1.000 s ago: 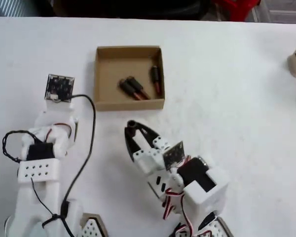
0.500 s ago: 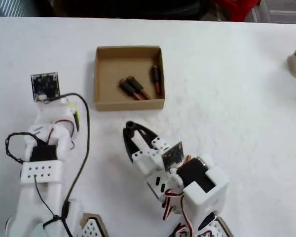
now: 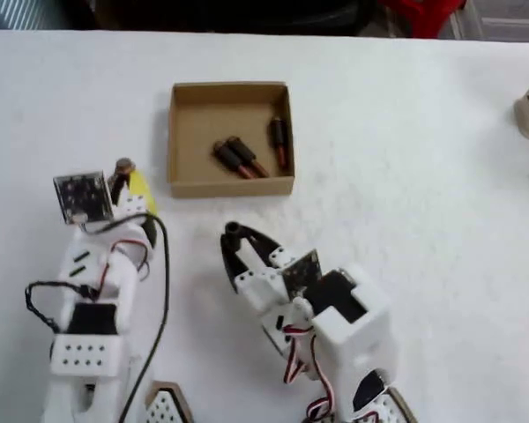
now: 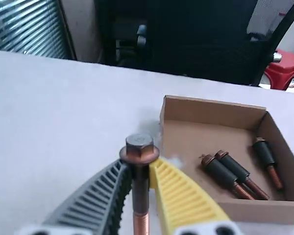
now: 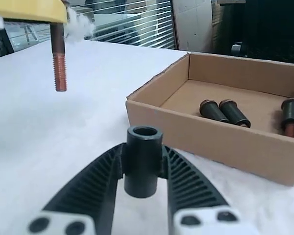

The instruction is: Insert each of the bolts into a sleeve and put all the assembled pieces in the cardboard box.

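The left gripper (image 4: pixel 138 169) is clamped on the shank of a bolt (image 4: pixel 139 148), held upright, head up, near the cardboard box (image 4: pixel 210 111). The right gripper (image 5: pixel 142 169) grips a black sleeve (image 5: pixel 142 147) upright, bore upward, before the box. Three assembled pieces (image 4: pixel 219 172) lie inside the box.

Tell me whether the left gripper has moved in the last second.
Yes. The left gripper, gripping the bolt, pulled back toward its base, now beside the cardboard box's near corner.
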You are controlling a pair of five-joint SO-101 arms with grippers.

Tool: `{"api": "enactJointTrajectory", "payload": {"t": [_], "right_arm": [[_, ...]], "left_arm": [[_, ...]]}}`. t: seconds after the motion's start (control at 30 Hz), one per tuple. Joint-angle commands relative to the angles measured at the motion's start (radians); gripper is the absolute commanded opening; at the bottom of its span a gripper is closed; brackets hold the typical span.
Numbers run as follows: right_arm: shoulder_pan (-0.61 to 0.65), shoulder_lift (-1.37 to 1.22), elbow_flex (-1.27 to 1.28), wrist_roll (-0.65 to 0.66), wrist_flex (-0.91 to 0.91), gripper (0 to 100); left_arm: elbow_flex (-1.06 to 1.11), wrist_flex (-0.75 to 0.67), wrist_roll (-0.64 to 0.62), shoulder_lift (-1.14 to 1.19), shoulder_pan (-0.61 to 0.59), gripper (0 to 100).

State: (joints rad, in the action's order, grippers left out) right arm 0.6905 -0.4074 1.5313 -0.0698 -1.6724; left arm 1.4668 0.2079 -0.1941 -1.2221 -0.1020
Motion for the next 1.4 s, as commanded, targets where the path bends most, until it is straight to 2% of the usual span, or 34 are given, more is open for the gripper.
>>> {"api": "enactJointTrajectory", "payload": {"t": [0.0,0.07,0.23,0.33,0.53,0.73,1.37], "right_arm": [[-0.008,-0.001,-0.021,-0.003,-0.028,1.8],[-0.008,-0.001,-0.021,-0.003,-0.028,1.8],[-0.008,-0.001,-0.021,-0.003,-0.028,1.8],[-0.008,-0.001,-0.021,-0.003,-0.028,1.8],[-0.007,-0.007,-0.021,-0.003,-0.028,1.8],[0.007,-0.010,-0.021,-0.003,-0.028,1.8],[-0.001,-0.012,-0.038,-0.003,-0.027,1.8]], "left_arm": [[0.075,-0.040,-0.009,-0.254,0.061,2],[0.101,-0.028,-0.009,-0.346,0.090,2],[0.080,0.206,-0.011,-0.530,0.203,2],[0.064,0.288,-0.011,-0.601,0.295,2],[0.069,0.292,-0.009,-0.602,0.429,2],[0.064,0.203,-0.009,-0.602,0.516,2],[0.072,0.210,-0.031,-0.604,0.529,2]]}}
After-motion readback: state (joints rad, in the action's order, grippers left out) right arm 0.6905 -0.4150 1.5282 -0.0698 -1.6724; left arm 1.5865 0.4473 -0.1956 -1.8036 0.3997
